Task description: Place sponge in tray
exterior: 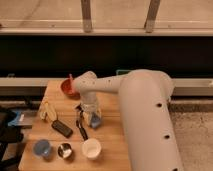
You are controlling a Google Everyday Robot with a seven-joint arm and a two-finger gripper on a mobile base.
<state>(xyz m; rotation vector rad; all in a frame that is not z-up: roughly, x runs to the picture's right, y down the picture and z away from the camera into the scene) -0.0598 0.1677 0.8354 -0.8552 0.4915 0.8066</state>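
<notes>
Claw: we find the gripper (89, 118) pointing down over the middle of the wooden table (107, 140), low and close to the tabletop.
Claw state: we cannot tell whether it is open, closed or gripping anything, as its tip merges with the dark shapes under it.
Sponge: we note a small light-blue patch (95, 122) just beside the claw's tip, on the side towards the arm. We cannot tell whether the two touch. It is not in the tray.
Tray: only a green sliver (121, 73) shows at the far side of the table, above the arm. The rest is hidden behind the arm.
Arm: the thick white arm (145, 115) rises from the lower right, covers the right part of the table and bends left to the wrist above the claw.
Red bowl: the bowl (67, 88) stands near the far edge of the table, behind the wrist and to the left.
Yellowish item: a pale yellow object (47, 111) lies near the left edge. We cannot identify it.
Black device: a flat black rectangle (62, 128) lies in front of the yellowish item, set at a slant.
Dark tool: a slim dark object (81, 129) lies just in front of the claw.
Front row: a blue cup (41, 147), a small metal cup (64, 150) and a white cup (91, 148) stand side by side along the near edge, apart from one another.
</notes>
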